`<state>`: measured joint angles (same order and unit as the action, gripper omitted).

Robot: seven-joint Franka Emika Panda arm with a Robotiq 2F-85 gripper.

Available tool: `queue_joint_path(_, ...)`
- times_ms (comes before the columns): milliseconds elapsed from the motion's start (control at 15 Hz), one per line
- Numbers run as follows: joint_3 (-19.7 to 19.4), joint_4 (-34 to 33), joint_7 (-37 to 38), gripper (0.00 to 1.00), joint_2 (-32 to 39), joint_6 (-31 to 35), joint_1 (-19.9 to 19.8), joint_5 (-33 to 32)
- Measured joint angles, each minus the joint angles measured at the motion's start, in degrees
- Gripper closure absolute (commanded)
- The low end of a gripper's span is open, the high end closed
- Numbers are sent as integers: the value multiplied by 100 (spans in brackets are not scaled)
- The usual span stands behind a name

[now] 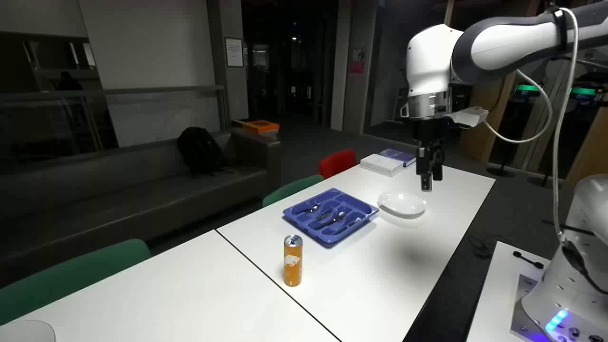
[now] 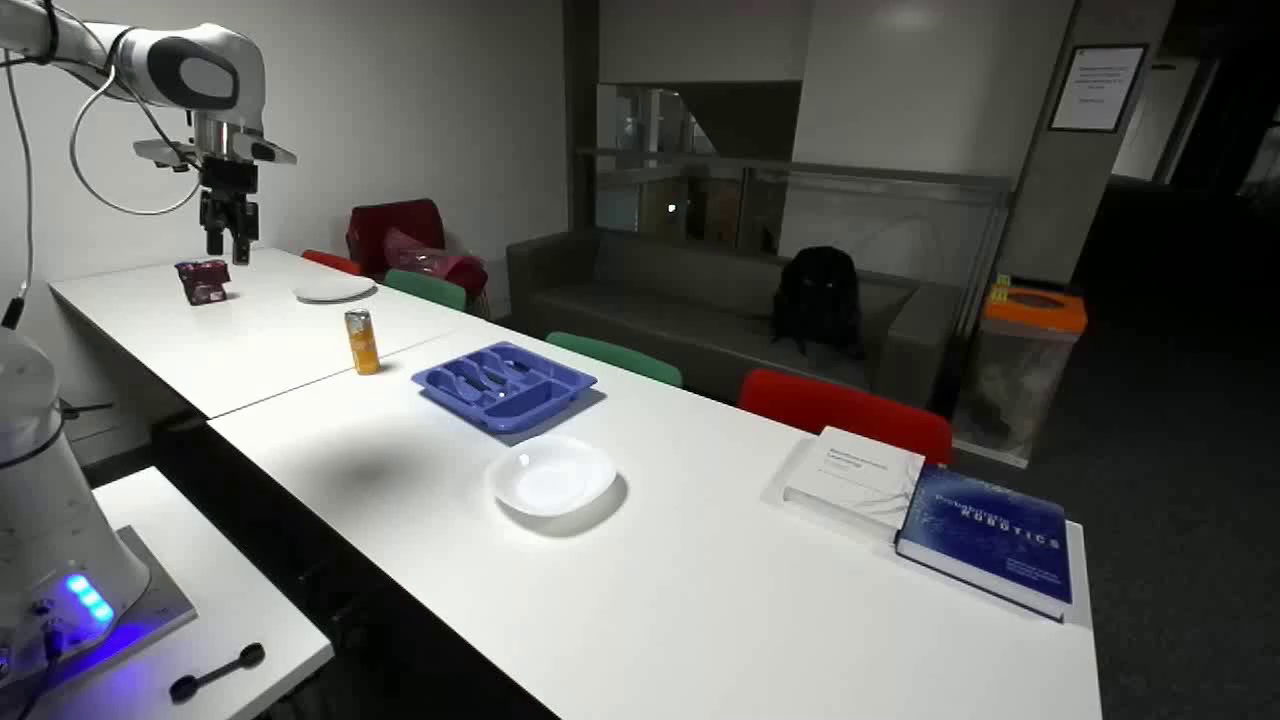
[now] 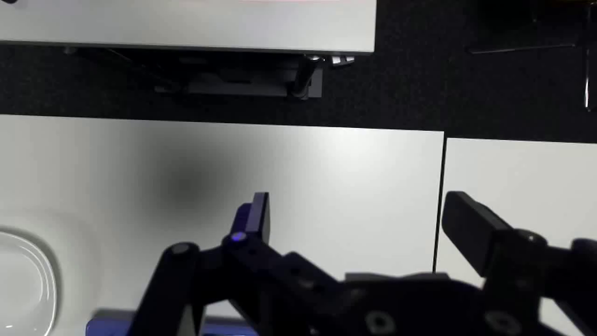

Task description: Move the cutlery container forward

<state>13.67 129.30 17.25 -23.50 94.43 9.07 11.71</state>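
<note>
The cutlery container is a shallow blue tray [image 1: 304,225] with compartments and silvery utensils, and it lies flat on the white table. It also shows in an exterior view [image 2: 525,405], between the can and the white bowl. In the wrist view only a blue edge of the tray [image 3: 109,327] shows at the bottom left, partly hidden by a finger. My gripper [image 1: 431,180] is high above the table, apart from the tray, on the robot's side of it. It hangs pointing down in an exterior view [image 2: 229,250]. In the wrist view the fingers [image 3: 357,214] are wide apart with nothing between them.
A white bowl [image 2: 553,477] stands beside the tray. An orange can [image 1: 293,263] stands at its other side, near the table seam. A white book [image 2: 855,475] and a blue book [image 2: 985,535] lie at one table end. A dark red packet [image 2: 204,283] and a plate [image 2: 335,290] lie farther off.
</note>
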Motion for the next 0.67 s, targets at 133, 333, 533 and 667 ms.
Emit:
queue_joint_path(133, 9, 0, 0, 0, 8, 3, 0, 0)
queue_joint_path(333, -7, 0, -14, 0, 49, 31, -3, 1)
queue_joint_path(533, -96, 8, -86, 0, 229, 208, -22, 2)
queue_joint_path(667, -240, 44, -332, 0, 484, 631, -54, -15)
